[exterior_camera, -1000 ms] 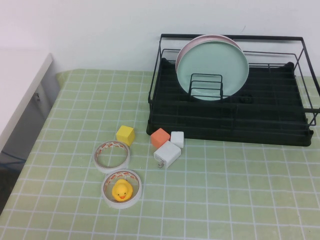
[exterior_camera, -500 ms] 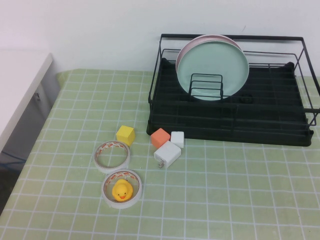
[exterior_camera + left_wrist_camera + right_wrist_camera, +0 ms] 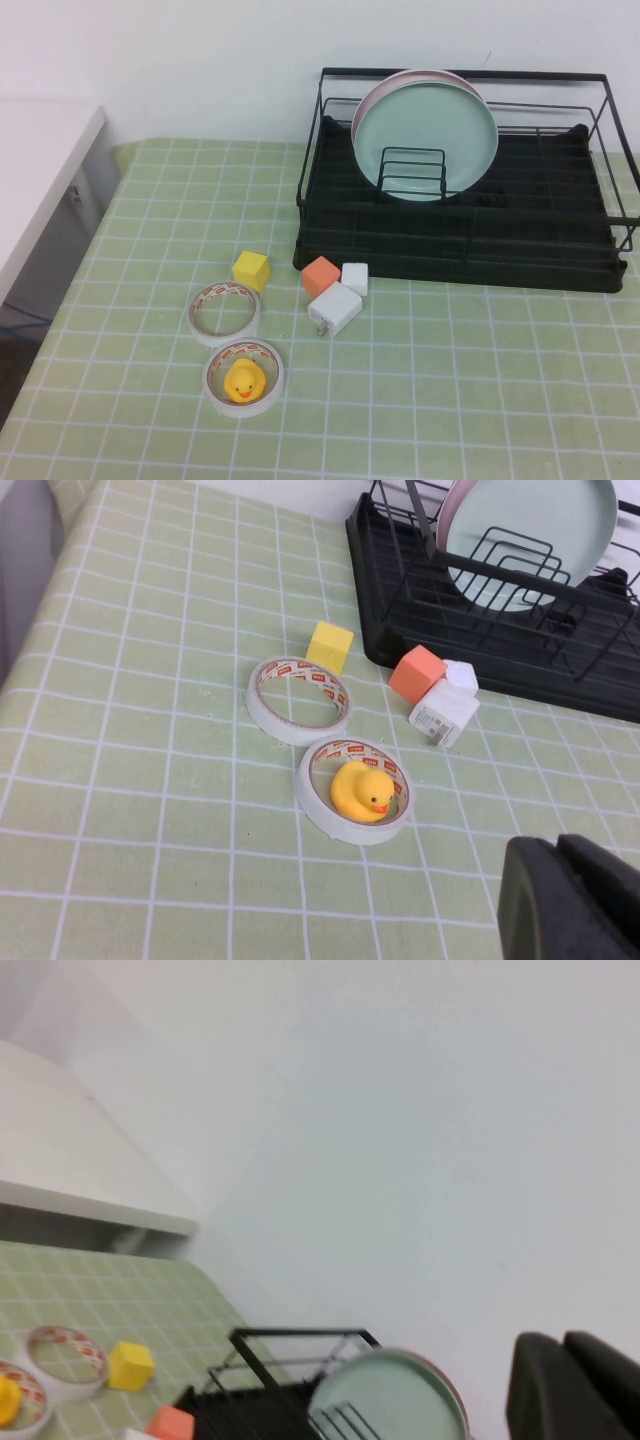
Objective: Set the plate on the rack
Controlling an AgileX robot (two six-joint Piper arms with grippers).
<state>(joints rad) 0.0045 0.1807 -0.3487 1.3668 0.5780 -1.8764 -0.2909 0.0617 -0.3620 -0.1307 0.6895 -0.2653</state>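
Mint-green plate (image 3: 425,135) still upright in rack (image 3: 560,250); tools unseen overhead.

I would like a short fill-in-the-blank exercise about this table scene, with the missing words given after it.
1. The mint-green plate stands upright in the black ____.
2. The yellow duck sits inside a roll of ____.
3. Behind the mint-green plate leans a plate of pale ____ colour.
4. The orange cube lies on the table beside the small white ____.

Neither the left gripper nor the right gripper holds anything.

Missing words: rack; tape; pink; cube
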